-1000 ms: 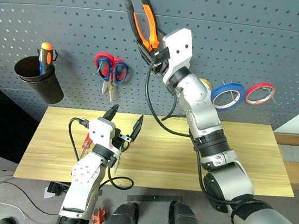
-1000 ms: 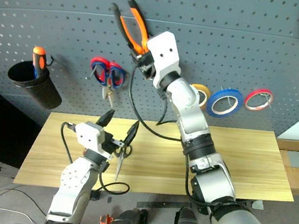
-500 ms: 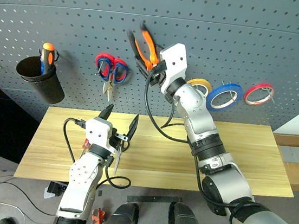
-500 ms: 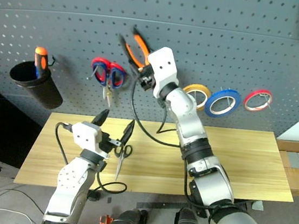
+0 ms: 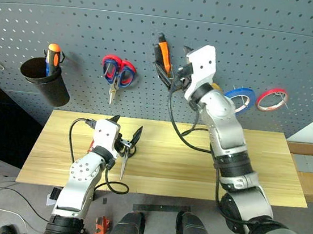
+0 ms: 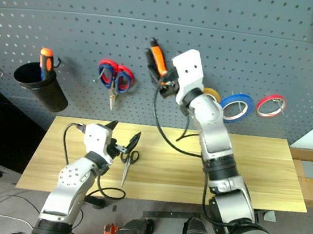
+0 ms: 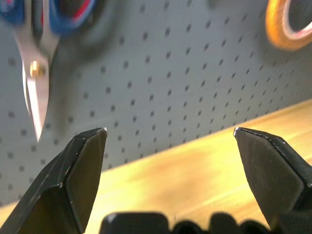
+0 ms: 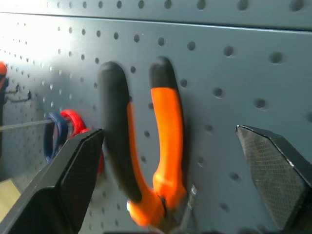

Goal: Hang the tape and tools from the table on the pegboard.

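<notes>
The pliers [image 5: 162,59] with orange-and-black handles hang on the pegboard [image 5: 269,39], handles up, just ahead of the right gripper [image 8: 170,161], whose two fingers stand spread wide to either side of them and grip nothing. Beyond that gripper on its right side, the blue tape [image 5: 238,99] hangs on the board between a yellow tape roll [image 6: 209,93] and a red tape roll [image 5: 272,98]. The left gripper [image 7: 170,146] hovers well above the table [image 5: 265,159] with its fingers wide apart and empty. The small black-handled scissors [image 6: 128,162] lie on the wood just to its right, and the red-handled screwdriver [image 5: 90,149] peeks out just to its left. Red-and-blue scissors [image 5: 118,73] hang on the board above and ahead of it, and farther left an orange-handled screwdriver [image 5: 52,57] stands in a black cup [image 5: 46,83].
</notes>
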Action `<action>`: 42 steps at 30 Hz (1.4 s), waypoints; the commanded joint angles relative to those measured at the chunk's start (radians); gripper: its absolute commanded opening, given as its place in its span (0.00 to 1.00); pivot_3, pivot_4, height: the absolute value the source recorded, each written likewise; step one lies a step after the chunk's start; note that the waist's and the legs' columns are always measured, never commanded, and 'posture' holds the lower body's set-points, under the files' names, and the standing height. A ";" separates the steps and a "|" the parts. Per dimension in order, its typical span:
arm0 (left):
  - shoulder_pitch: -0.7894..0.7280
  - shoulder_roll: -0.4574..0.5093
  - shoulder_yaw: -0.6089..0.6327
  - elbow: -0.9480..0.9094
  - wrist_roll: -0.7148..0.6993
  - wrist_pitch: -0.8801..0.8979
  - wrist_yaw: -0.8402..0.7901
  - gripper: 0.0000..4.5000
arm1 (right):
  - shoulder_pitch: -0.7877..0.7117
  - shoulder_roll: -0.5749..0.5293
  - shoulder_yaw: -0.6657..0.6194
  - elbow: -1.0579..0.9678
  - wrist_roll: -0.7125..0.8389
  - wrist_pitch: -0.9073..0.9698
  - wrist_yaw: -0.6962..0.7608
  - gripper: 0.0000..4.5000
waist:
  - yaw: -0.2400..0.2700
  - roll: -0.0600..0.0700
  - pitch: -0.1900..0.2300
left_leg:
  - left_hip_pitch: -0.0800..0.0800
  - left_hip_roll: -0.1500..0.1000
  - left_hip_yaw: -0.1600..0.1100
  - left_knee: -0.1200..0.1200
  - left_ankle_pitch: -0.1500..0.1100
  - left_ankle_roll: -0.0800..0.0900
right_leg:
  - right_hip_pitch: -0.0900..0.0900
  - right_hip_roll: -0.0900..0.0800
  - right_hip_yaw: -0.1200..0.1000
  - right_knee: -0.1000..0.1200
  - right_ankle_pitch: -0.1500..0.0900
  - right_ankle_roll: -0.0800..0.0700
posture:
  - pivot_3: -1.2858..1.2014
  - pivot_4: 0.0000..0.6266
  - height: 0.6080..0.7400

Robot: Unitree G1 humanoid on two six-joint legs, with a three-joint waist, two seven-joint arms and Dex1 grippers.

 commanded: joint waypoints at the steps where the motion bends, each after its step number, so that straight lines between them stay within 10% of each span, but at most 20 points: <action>1: 0.017 0.027 0.003 -0.002 -0.008 0.107 -0.011 1.00 | 0.069 -0.088 -0.028 -0.274 0.144 0.212 0.108 0.99 | -0.001 0.000 0.000 | 0.000 0.000 0.000 0.000 -0.001 0.001 | 0.000 0.000 0.000 0.000 0.000 0.000 | 0.48 0.33 1.00; 6: 0.012 0.049 -0.027 0.027 0.060 0.263 0.033 1.00 | 0.239 -0.247 -0.055 -0.521 0.479 0.551 0.293 0.99 | -0.003 -0.001 0.000 | 0.001 0.001 0.000 0.000 -0.002 0.003 | 0.001 0.000 -0.001 0.000 0.000 0.000 | 0.47 0.34 1.00; 11: -0.017 -0.010 -0.030 0.041 0.053 0.431 0.091 1.00 | 0.388 -0.405 0.215 -0.502 0.295 0.527 0.321 0.99 | -0.008 -0.002 -0.002 | 0.002 0.001 0.001 0.001 -0.002 0.004 | 0.003 -0.001 -0.001 -0.001 0.000 0.001 | 0.47 0.34 1.00; 42: -0.037 -0.130 -0.027 0.255 0.113 0.686 0.304 1.00 | 0.476 -0.307 0.308 -0.398 0.118 0.475 0.248 0.99 | -0.019 -0.005 -0.004 | 0.007 0.001 0.002 0.002 -0.002 0.003 | 0.009 -0.003 0.000 -0.001 -0.004 0.006 | 0.46 0.41 1.00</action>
